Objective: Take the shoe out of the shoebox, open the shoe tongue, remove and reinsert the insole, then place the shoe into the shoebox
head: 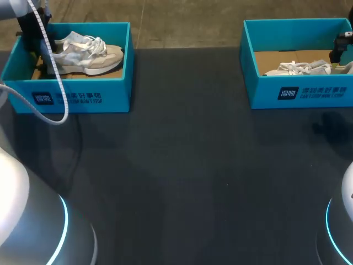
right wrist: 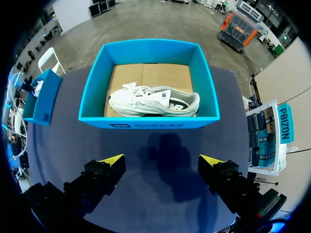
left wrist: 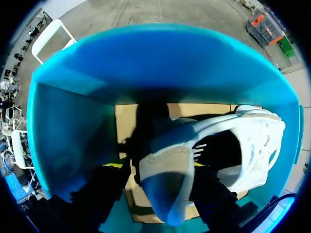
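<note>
A white and grey shoe [head: 88,53] sits on its sole in the blue shoebox [head: 77,91] at the table's far left. My left gripper [head: 43,55] is down inside that box at the shoe's heel end. In the left wrist view the heel [left wrist: 167,184] stands between the fingers of the left gripper [left wrist: 154,165], which is open, with a thin dark gap on one side. My right gripper [right wrist: 162,160] hangs open and empty above the dark table, short of a second blue box [right wrist: 146,121] holding another white shoe [right wrist: 153,102].
The second box [head: 300,91] with its shoe [head: 300,68] stands at the far right of the dark table [head: 182,165]. A white cable [head: 52,83] loops from my left arm over the left box's front wall. Both arm bases fill the near corners.
</note>
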